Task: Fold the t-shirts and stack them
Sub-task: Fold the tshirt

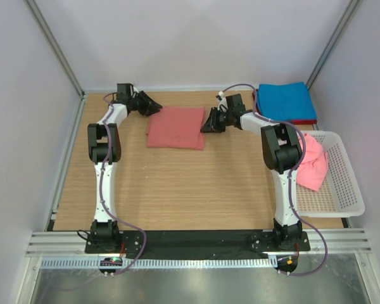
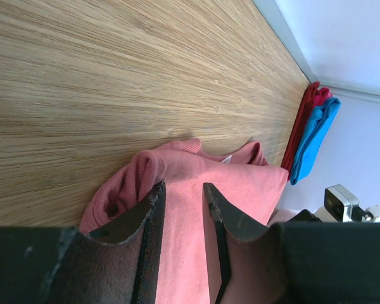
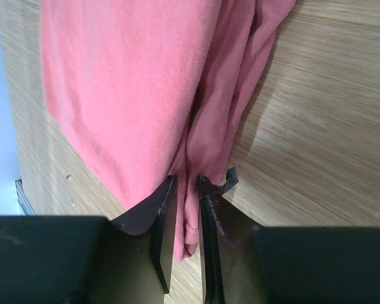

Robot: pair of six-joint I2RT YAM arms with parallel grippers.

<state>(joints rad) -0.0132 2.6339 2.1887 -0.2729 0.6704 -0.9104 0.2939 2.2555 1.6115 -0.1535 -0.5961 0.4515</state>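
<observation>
A folded pink t-shirt (image 1: 176, 127) lies flat on the far middle of the wooden table (image 1: 177, 190). My left gripper (image 1: 153, 106) is at its far left corner; in the left wrist view (image 2: 182, 190) the jaws stand apart over the shirt (image 2: 240, 183), with flat fabric showing between them. My right gripper (image 1: 208, 123) is at the shirt's right edge; in the right wrist view (image 3: 187, 183) it is slightly open at the folded edge of the shirt (image 3: 126, 82). A folded blue t-shirt (image 1: 285, 101) lies on a red one (image 1: 304, 121) at the far right.
A white mesh basket (image 1: 348, 190) stands at the right edge of the table, with a crumpled pink t-shirt (image 1: 311, 163) hanging over its left rim. White walls enclose the table on three sides. The blue and red stack also shows in the left wrist view (image 2: 313, 136).
</observation>
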